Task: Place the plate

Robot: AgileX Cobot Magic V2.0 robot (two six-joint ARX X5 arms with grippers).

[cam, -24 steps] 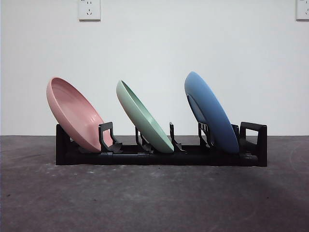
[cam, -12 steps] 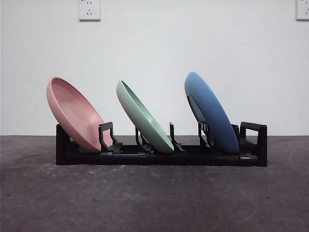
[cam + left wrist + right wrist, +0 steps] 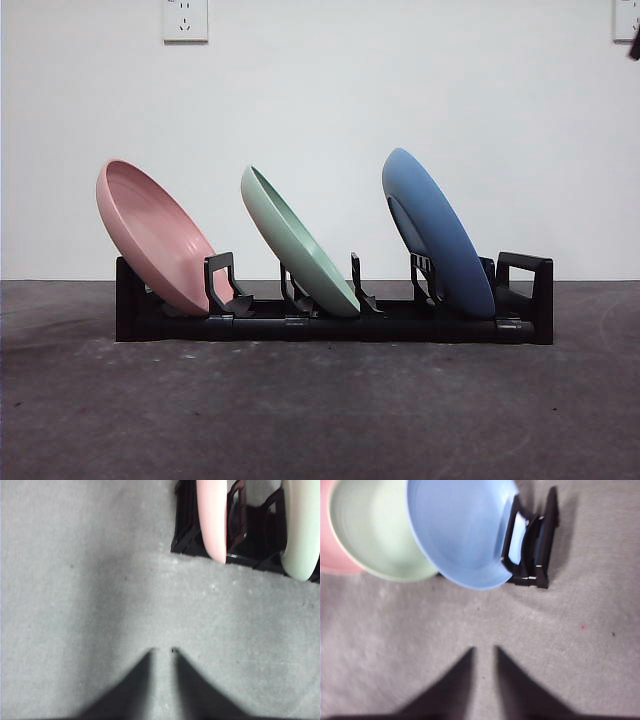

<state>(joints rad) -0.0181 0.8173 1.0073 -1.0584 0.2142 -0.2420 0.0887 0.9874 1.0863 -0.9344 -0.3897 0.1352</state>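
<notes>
3 plates stand tilted in the black rack point(image 3: 330, 325): a pink plate point(image 3: 150, 235) at one end, a green plate point(image 3: 298, 245) in the middle slot and a blue plate point(image 3: 435, 230) toward the other end, each leaning the same way against its own divider. The rack sits on the grey tabletop point(image 3: 320, 410). None of the plates is held.

The left tool point(image 3: 162, 651) hangs above bare tabletop just off the rack's pink end, its jaws nearly together with only a thin gap and nothing between them. The right tool point(image 3: 484, 650) hangs near the blue plate's end, jaws likewise close together and empty; in the front view only a dark tip shows at a top corner.

Judging by this, the placing looks not yet begun and both arms are clear. The next move likely calls for the right tool to open and move in to grasp the blue plate's rim.
</notes>
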